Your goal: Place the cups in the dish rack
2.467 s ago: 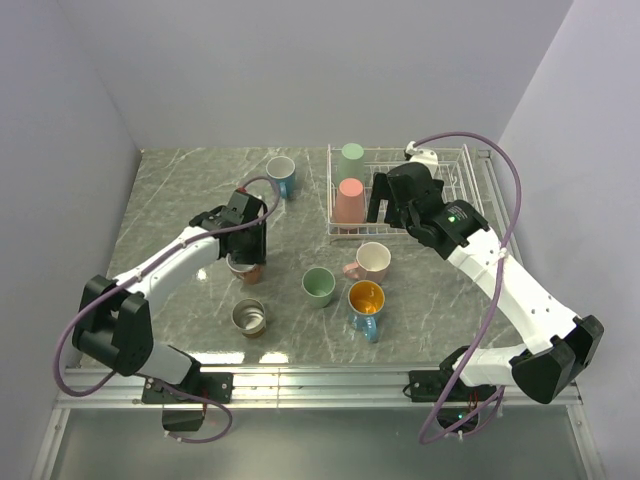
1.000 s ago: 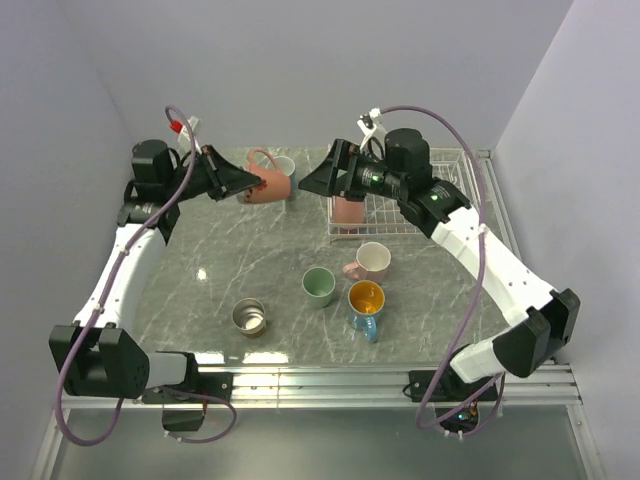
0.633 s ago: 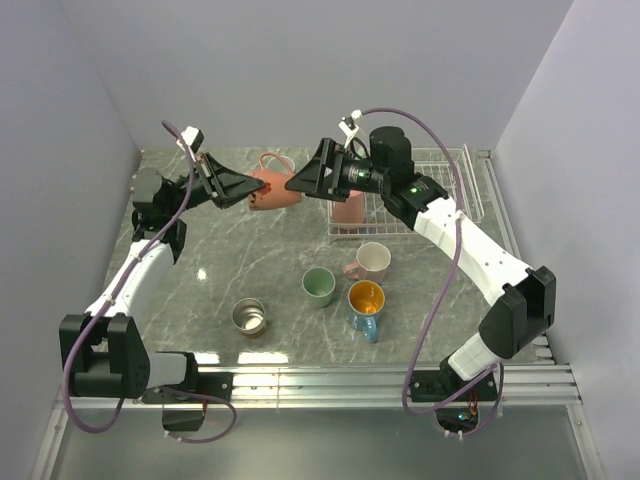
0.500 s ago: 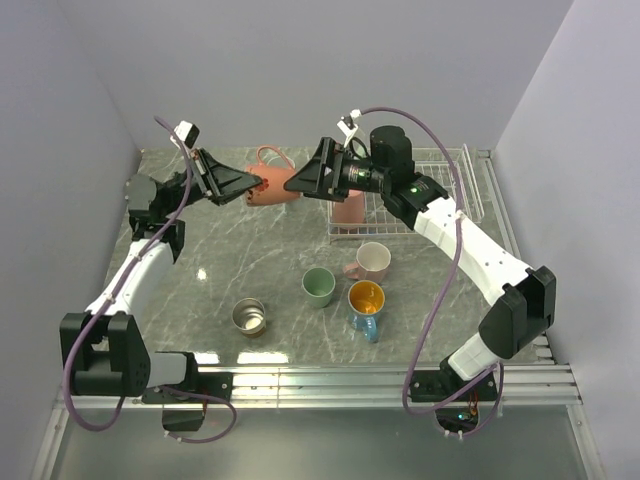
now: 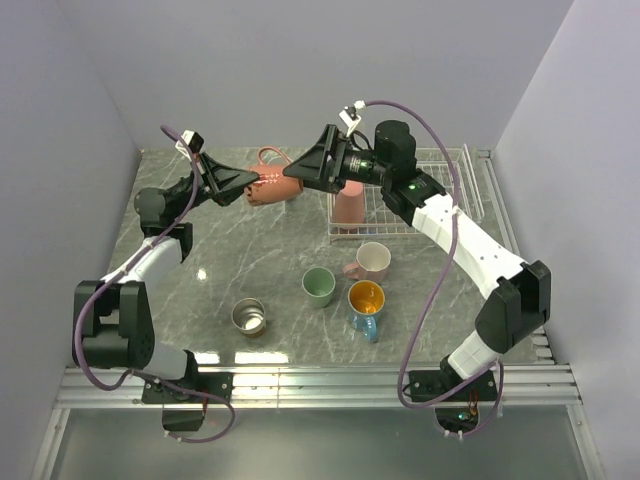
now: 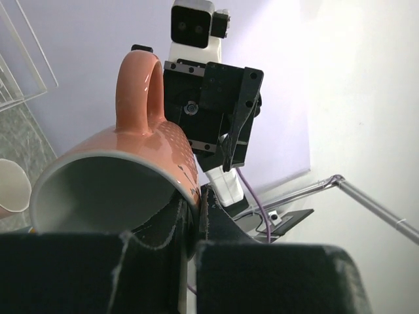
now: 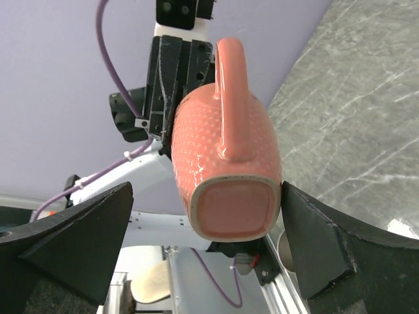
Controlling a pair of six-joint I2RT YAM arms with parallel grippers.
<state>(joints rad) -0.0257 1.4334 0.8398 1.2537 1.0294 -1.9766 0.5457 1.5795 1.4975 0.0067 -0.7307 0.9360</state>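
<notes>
Left fingers [image 6: 262, 278] on one salmon mug [image 6: 131, 157]

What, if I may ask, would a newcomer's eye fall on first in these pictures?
The salmon mug hangs on its side in mid-air, left of the dish rack: the left pincer is shut on its rim, and the open right pincer straddles its base. A pink cup stands at the rack's left end.

I operate in a lab test cell: plain walls [image 5: 300, 70] box in a marble-patterned table [image 5: 280, 250] with an aluminium rail [image 5: 320, 378].
</notes>
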